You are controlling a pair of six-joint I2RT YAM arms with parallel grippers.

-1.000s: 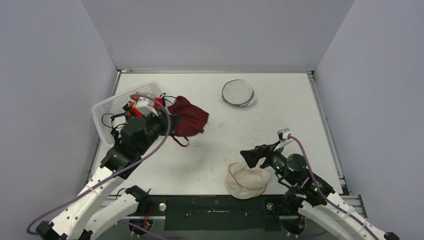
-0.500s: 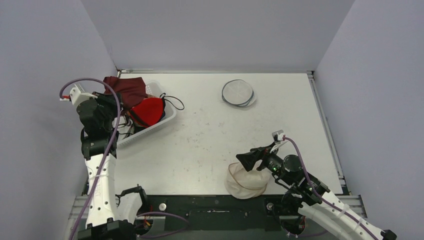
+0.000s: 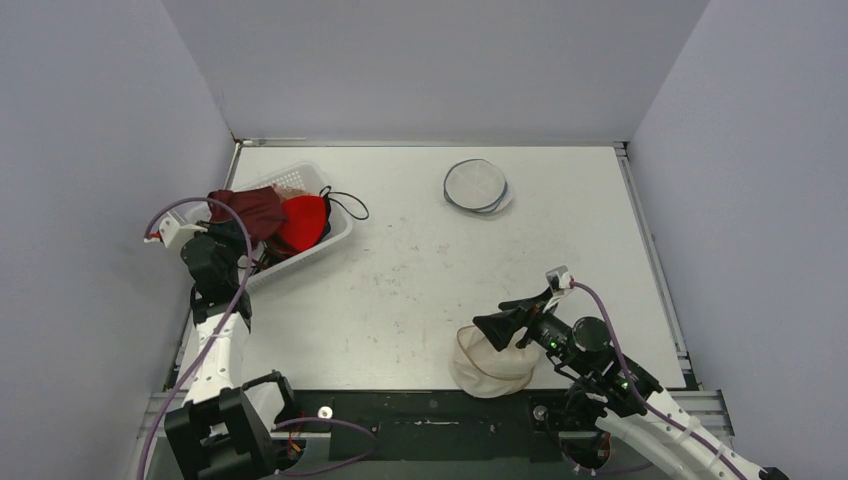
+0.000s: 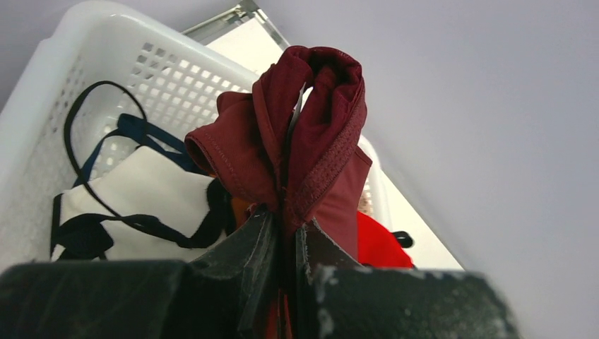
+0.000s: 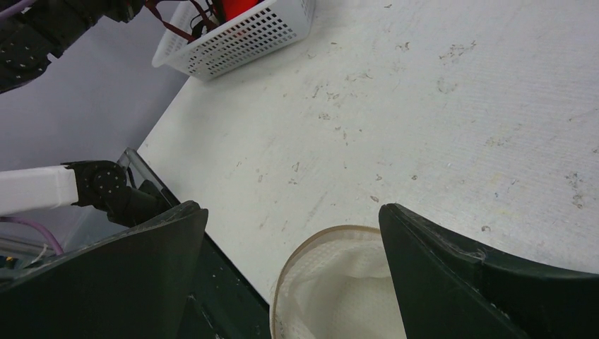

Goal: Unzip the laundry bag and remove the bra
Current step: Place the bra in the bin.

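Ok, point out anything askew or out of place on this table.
The white basket sits at a slant, a black strap trailing over its rim. The maroon bra is not yet dropped: the left hand is shut on it.

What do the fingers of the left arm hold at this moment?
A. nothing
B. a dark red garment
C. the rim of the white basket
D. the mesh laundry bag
B: in the left wrist view the left fingers are closed on the dark red garment, which bunches up out of them.
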